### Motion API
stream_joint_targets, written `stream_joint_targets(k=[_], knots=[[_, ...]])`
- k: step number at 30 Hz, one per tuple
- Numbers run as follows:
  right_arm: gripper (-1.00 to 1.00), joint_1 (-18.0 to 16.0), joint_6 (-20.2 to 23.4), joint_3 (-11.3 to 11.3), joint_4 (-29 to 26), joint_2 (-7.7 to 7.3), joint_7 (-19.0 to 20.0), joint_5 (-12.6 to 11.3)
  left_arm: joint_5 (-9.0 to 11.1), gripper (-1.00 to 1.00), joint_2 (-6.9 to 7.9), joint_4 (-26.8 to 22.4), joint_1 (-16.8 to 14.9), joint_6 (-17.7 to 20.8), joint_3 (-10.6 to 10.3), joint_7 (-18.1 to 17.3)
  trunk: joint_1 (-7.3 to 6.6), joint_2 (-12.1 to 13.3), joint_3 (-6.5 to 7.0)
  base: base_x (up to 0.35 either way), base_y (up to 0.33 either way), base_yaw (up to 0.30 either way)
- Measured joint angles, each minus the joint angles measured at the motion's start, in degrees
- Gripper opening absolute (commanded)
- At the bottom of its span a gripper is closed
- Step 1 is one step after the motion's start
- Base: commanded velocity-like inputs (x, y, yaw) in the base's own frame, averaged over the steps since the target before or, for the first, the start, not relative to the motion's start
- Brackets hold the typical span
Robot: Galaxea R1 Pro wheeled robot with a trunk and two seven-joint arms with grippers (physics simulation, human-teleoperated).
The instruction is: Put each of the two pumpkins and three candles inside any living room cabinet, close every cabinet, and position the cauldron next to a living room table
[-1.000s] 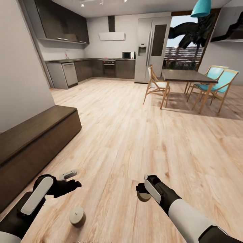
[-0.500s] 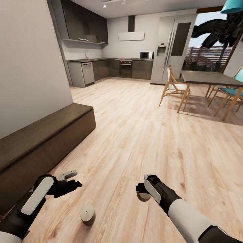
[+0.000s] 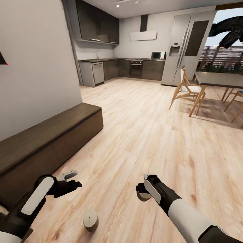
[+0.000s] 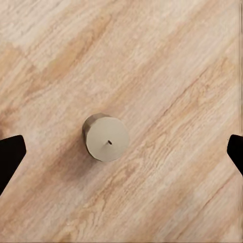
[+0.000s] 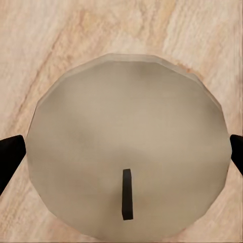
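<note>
A pale puck-like candle [image 3: 90,219] stands upright on the wood floor, below and slightly to the right of my left gripper [image 3: 72,180]. That gripper is open; in the left wrist view the candle [image 4: 105,137] sits on the floor between its spread dark fingertips [image 4: 10,158], well apart from both. My right gripper [image 3: 141,193] is shut on a second candle [image 3: 144,196] held above the floor; this candle [image 5: 126,162], with its dark wick, spans the gap between the fingertips [image 5: 10,154]. The long dark brown cabinet [image 3: 50,135] runs along the left wall, its fronts closed.
A grey wall [image 3: 33,74] rises behind the cabinet. At the back right are a dining table [image 3: 219,79] and wooden chairs [image 3: 187,91]. A kitchen with dark units [image 3: 135,69] and a fridge [image 3: 189,47] lies at the far end. Wood floor [image 3: 148,135] stretches ahead.
The camera has swung left, so the cabinet and wall take up more of the picture and the floor candle sits further right. Both grippers keep their pose; the right still holds its candle.
</note>
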Motion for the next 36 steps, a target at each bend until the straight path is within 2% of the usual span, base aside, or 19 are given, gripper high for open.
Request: stream_joint_targets(k=[7, 13, 22, 27, 29, 31, 32, 34, 35, 36], knots=[[-1.00, 0.0, 0.0, 0.0, 0.0, 0.00, 0.0, 0.0, 0.0, 1.00, 0.00, 0.0, 0.0, 0.0, 0.0, 0.0, 0.01, 0.0, 0.00, 0.133, -0.261, 0.001], [-1.00, 0.0, 0.0, 0.0, 0.0, 0.00, 0.1, 0.0, 0.0, 1.00, 0.00, 0.0, 0.0, 0.0, 0.0, 0.0, 0.01, 0.0, 0.00, 0.181, -0.027, 0.000], [-1.00, 0.0, -0.1, 0.0, 0.0, -0.02, 0.0, 0.0, 0.0, 1.00, 0.00, -0.2, 0.0, 0.0, 0.1, 0.0, 0.02, 0.0, 0.00, 0.015, -0.001, 0.000], [-1.00, 0.0, -0.1, 0.0, -0.1, 0.03, 0.1, 0.0, 0.0, 1.00, 0.00, -0.2, 0.0, 0.0, 0.0, 0.0, 1.12, -2.0, -0.90, 0.000, 0.000, 0.000], [-1.00, -0.1, -0.2, 0.1, -2.8, -0.05, 0.3, 0.0, -2.0, 1.00, -0.04, -0.1, 0.0, 0.0, -0.2, 0.1, 1.55, -2.8, -1.25, 0.000, 0.000, 0.000], [-1.00, -0.1, 0.4, 0.2, -8.4, -0.05, 0.3, -0.1, -6.2, 1.00, -0.59, 0.0, 0.0, -0.1, -0.8, 0.1, 1.99, -3.6, -1.61, 0.000, 0.000, 0.000], [-1.00, -0.1, 0.8, 0.2, -12.6, -0.05, 0.3, -0.2, -8.5, 1.00, -1.39, 0.0, 0.0, -0.2, -0.9, 0.0, 2.21, -4.0, -1.79, 0.000, 0.000, 0.000], [-1.00, 0.2, 3.9, 0.2, -25.9, -0.05, 0.1, -0.9, -14.7, 1.00, -4.67, 0.7, 0.0, -0.4, -1.1, 0.0, 2.65, -4.8, -2.14, 0.000, 0.000, 0.000], [-1.00, 0.3, 5.3, 0.2, -30.5, -0.06, -0.1, -1.1, -16.5, 1.00, -5.69, 1.8, 0.0, -0.4, -1.1, 0.0, 2.87, -5.2, -2.32, 0.000, 0.000, 0.000], [-1.00, 0.5, 6.6, 0.1, -32.4, -0.07, -0.4, -0.9, -17.8, 1.00, -6.56, 3.0, 0.0, -0.4, -1.2, -0.1, 3.09, -5.6, -2.51, 0.000, 0.000, 0.000]])
